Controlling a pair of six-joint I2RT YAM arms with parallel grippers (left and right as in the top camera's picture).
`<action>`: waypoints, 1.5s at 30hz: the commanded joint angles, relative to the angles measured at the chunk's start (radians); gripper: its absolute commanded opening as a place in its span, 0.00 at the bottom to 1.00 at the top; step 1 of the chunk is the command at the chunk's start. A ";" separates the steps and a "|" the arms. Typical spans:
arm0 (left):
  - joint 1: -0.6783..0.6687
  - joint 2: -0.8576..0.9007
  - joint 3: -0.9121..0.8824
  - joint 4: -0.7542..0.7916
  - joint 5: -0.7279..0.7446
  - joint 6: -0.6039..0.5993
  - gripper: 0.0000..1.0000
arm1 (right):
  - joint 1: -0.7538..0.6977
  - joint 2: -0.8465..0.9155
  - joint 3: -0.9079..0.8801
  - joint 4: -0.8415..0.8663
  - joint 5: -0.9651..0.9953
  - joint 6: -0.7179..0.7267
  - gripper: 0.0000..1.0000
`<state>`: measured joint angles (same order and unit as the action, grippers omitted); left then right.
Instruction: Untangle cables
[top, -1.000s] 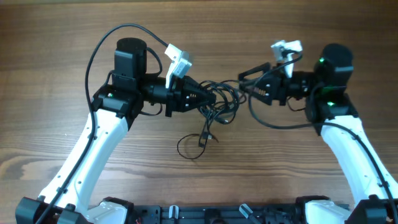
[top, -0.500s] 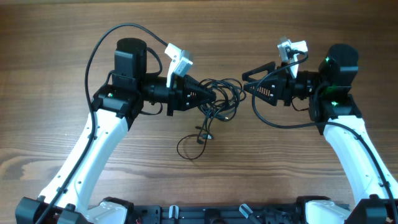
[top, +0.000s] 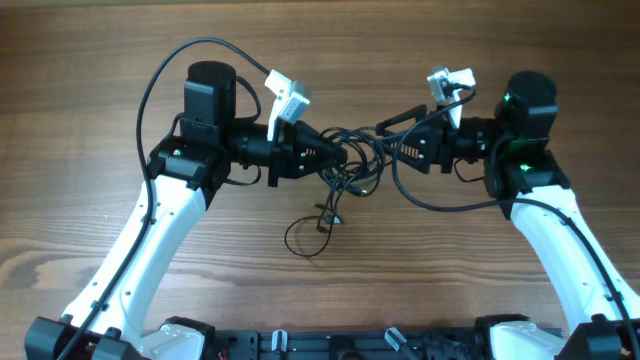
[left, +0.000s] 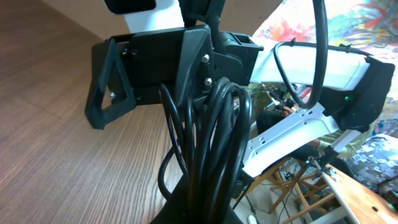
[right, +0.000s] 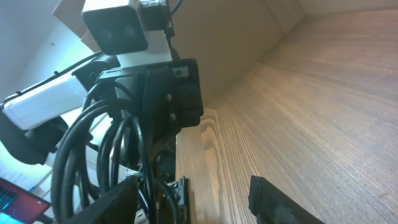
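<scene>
The cables form a knotted black clump at mid-table, between the two grippers. My left gripper is shut on the clump's left side; in the left wrist view the cords rise as a thick bundle out of its tips. One loose loop with a small plug hangs down above the wood. My right gripper stands open at the clump's right edge. In the right wrist view the cable loops sit by the left finger, with bare wood between the fingers.
The wooden table stretches around both arms. A thick black arm wire arcs over the left arm and another sags under the right wrist. White camera mounts stick up above each wrist.
The right arm drew back to the right, then swung left again, its open jaws now closer to the clump. The left gripper and the cables have stayed put.
</scene>
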<state>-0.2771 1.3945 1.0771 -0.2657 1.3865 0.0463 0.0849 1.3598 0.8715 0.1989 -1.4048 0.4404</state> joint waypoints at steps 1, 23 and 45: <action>-0.002 -0.018 0.002 0.019 0.040 -0.010 0.04 | 0.006 0.010 0.003 -0.029 0.000 -0.023 0.58; -0.005 -0.018 0.002 0.067 -0.098 -0.116 0.04 | 0.029 0.009 0.003 -0.028 -0.150 -0.020 0.55; -0.058 -0.018 0.002 0.075 -0.087 -0.146 0.04 | 0.076 0.010 0.003 -0.189 0.585 -0.053 0.04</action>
<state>-0.3321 1.3949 1.0771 -0.2001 1.2591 -0.0780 0.1627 1.3598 0.8726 0.0776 -1.2110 0.4469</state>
